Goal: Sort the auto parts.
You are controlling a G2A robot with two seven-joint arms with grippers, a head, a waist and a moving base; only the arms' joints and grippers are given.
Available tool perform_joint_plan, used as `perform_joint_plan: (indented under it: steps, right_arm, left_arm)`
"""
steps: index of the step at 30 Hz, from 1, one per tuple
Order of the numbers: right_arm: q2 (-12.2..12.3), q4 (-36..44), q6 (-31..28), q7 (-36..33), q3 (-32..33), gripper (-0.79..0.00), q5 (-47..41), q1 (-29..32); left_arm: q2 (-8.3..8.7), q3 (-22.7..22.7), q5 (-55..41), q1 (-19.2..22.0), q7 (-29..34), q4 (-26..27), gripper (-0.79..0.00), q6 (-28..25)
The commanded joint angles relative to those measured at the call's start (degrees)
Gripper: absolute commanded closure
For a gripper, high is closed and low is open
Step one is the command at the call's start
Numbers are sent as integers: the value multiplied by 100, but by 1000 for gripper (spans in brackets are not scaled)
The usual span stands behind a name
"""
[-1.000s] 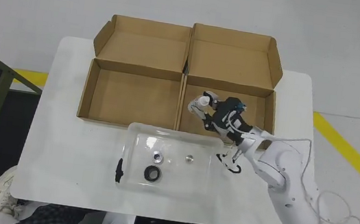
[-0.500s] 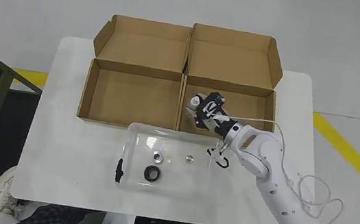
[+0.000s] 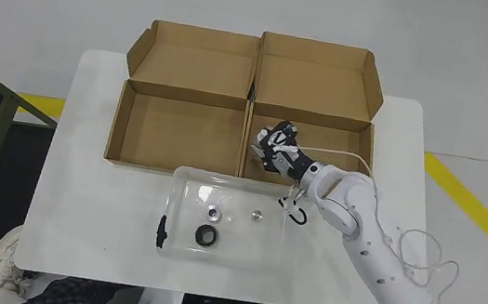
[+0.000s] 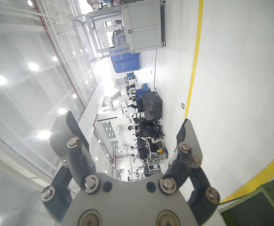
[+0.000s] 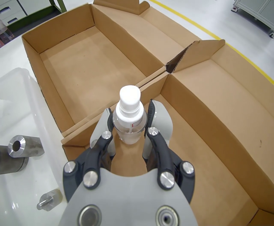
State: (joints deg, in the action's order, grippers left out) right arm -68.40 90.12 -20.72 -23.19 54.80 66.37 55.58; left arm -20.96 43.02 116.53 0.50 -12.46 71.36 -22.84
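Two right pincer (image 5: pixel 130 112) pads (image 5: pixel 151 111) clamp a clear, white-capped bottle (image 5: pixel 129 100) over a cardboard box (image 5: pixel 214 107); left pincer (image 4: pixel 127 119) gapes.

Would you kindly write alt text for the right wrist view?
The right gripper holds a small white-capped bottle above an open cardboard box. Metal parts lie in a clear bin beside it.

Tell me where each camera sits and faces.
Top: above the arms, looking down at the table; right gripper over the right box.
Left wrist: behind the open left gripper, facing out into the hall.
Right wrist: looks down past the right gripper, shut on a bottle, into the right box.
Shared: top and right wrist both show gripper, bottle, box.
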Motion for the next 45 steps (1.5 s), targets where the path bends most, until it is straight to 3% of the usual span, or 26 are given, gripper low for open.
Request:
perform_joint_plan:
  steps: [1,6,18,29,45]
  right_arm:
    - [-10,-4,41,-72,-12,-385,18,-11]
    - [-31,11,63,-112,-24,-785,43,-3]
    - [35,475,-251,100,406,-785,-215,309]
    - [217,1579,-1067,-735,999,-785,-387,686]
    - [467,3153,-1663,-1003,1415,-785,346,2225]
  left_arm:
    - [0,0,0,0,0,0,-785,0]
    - [0,0,0,0,0,0,-785,0]
    - [0,0,0,0,0,0,-785,0]
    - [0,0,0,0,0,0,-785,0]
    - [0,0,0,0,0,0,-785,0]
